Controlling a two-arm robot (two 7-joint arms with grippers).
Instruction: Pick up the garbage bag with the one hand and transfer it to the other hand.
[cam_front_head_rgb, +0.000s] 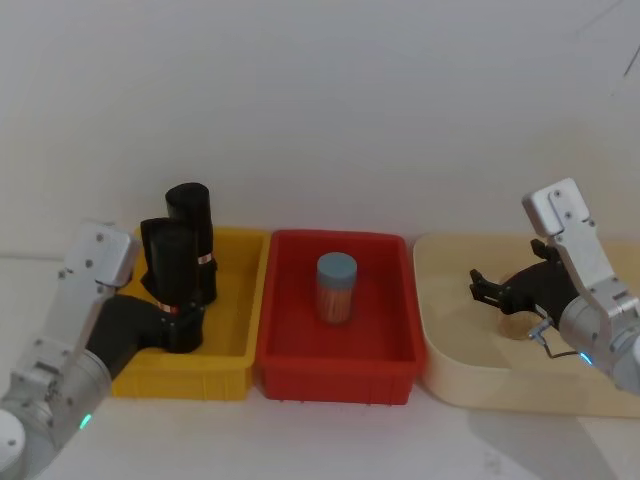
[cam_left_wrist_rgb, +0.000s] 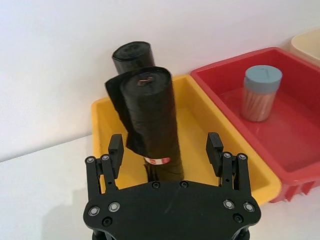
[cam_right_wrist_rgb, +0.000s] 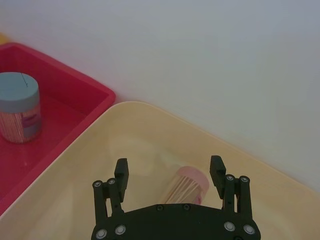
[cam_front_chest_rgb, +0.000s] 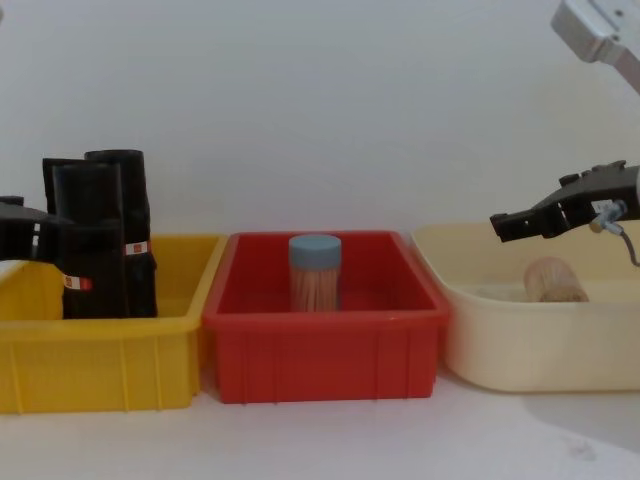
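Note:
Two black garbage bag rolls stand upright in the yellow bin (cam_front_head_rgb: 238, 325). The nearer garbage bag (cam_front_head_rgb: 170, 262) (cam_left_wrist_rgb: 152, 115) (cam_front_chest_rgb: 88, 225) has a small red-and-white label near its base. My left gripper (cam_front_head_rgb: 183, 325) (cam_left_wrist_rgb: 165, 149), on the green-ringed arm, is open, with one finger on each side of this roll's lower part and a gap at both sides. A second roll (cam_front_head_rgb: 190, 205) (cam_left_wrist_rgb: 131, 54) stands just behind it. Over the cream tub (cam_front_head_rgb: 450, 350) at the right, my right gripper (cam_front_head_rgb: 482, 290) (cam_right_wrist_rgb: 170, 172) (cam_front_chest_rgb: 505, 225) on the blue-ringed arm hangs open and holds nothing.
A red bin (cam_front_head_rgb: 340, 375) sits between the yellow bin and the cream tub and holds an upright blue-lidded toothpick jar (cam_front_head_rgb: 336, 287) (cam_front_chest_rgb: 315, 272). A pink-capped toothpick jar (cam_right_wrist_rgb: 187, 185) (cam_front_chest_rgb: 555, 280) lies in the tub below my right gripper. A white wall stands close behind.

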